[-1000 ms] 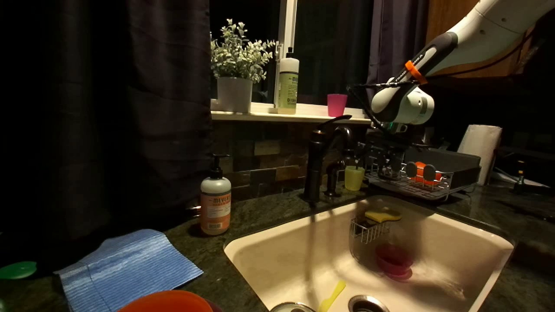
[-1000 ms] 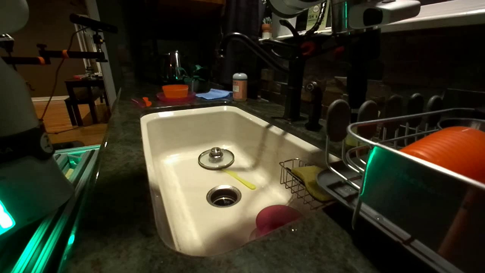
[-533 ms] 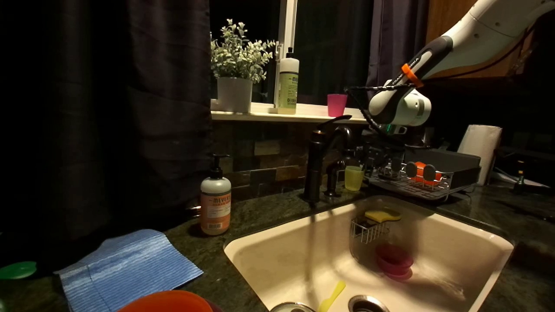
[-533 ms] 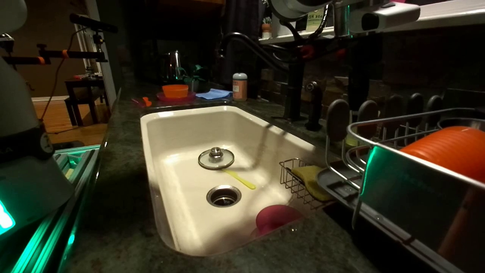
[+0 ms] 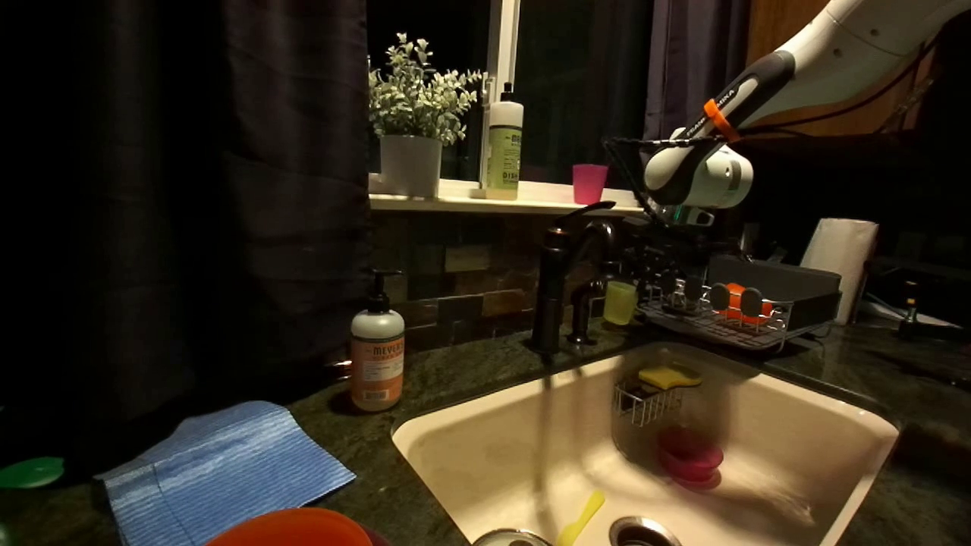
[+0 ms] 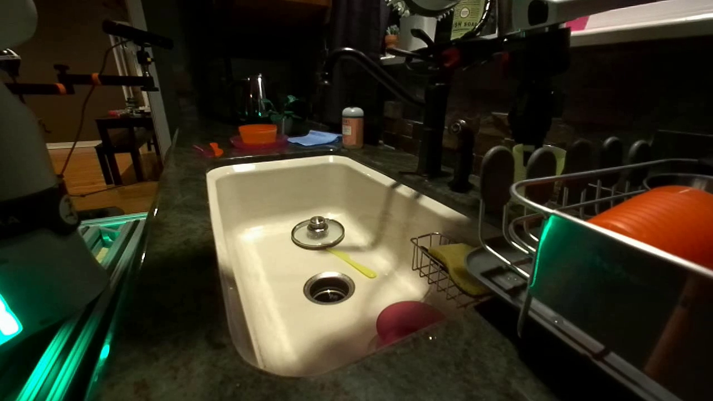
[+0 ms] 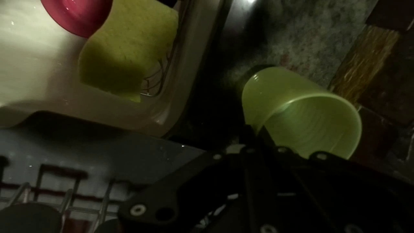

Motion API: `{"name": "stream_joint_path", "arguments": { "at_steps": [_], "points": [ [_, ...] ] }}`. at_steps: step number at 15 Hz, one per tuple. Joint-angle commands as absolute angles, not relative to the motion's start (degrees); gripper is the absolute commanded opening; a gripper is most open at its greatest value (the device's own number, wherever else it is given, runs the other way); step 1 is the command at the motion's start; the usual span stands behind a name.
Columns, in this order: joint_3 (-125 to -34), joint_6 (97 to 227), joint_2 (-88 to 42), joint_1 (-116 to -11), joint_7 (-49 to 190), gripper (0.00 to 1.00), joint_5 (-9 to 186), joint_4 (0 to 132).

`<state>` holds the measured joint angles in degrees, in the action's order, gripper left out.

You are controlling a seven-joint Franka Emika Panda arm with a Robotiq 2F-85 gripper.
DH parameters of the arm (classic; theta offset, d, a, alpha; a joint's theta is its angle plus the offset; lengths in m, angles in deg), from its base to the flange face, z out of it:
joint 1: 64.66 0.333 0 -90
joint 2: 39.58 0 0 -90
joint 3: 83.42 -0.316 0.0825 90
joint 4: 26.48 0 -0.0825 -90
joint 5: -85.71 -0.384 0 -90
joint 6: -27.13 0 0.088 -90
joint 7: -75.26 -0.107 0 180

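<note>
Hand (image 7: 255,130) pinches yellow cup (image 7: 292,105), plain in wrist view alone.

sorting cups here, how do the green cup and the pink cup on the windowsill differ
The green cup is yellowish green; the pink cup is bright pink. The gripper pinches the green cup by its rim; the pink cup stands untouched on the windowsill. Neither shows a handle.

A cup (image 7: 291,97) sits in the pincer (image 7: 256,131) near the wall-side edge of the bench (image 5: 455,371), between faucet (image 5: 549,296) and dish rack (image 6: 613,301); a sponge (image 6: 459,267) tops the wire basket (image 5: 647,409) in a corner of the sink (image 6: 278,192).
</note>
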<state>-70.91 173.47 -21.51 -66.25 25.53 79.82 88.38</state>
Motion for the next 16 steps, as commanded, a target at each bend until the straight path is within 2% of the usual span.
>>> {"name": "stream_joint_path", "arguments": {
  "at_steps": [1,7,16],
  "points": [
    [-69.48,163.83,-25.14,-64.77,17.78,0.01,84.15,87.68],
    [-71.71,146.60,-33.08,-65.70,12.86,0.01,91.39,87.27],
    [-75.84,140.79,-46.74,-68.06,21.47,0.01,94.98,85.79]
  ]
}}
